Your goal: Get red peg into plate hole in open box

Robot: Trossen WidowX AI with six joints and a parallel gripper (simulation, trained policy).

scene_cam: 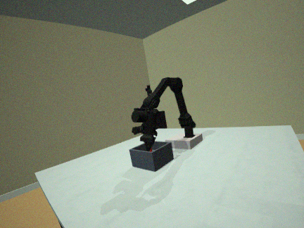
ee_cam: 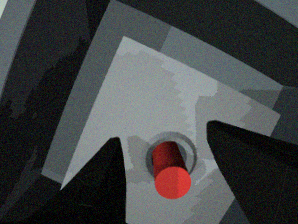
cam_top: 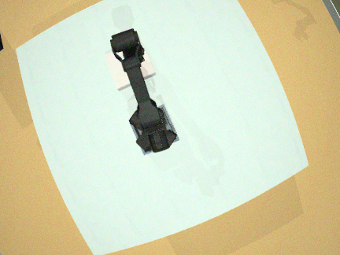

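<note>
The red peg (ee_cam: 171,175) (scene_cam: 151,150) stands in the ringed hole of the light grey plate (ee_cam: 140,85), with its top end and part of its side showing. It tilts slightly or looks so from this angle; how deep it sits cannot be told. My gripper (ee_cam: 164,138) (scene_cam: 150,149) is open, pointing down inside the dark box (scene_cam: 142,161) (cam_top: 171,127). Its two black fingers stand on either side of the peg, with gaps between them and it. In the top view the arm hides the peg and most of the box.
The box walls surround the fingers closely. The arm's pale base block (cam_top: 118,79) (scene_cam: 179,144) stands behind the box on the pale table top (cam_top: 236,118) (scene_cam: 229,176). The arm (cam_top: 138,84) (scene_cam: 179,100) reaches from it over the box.
</note>
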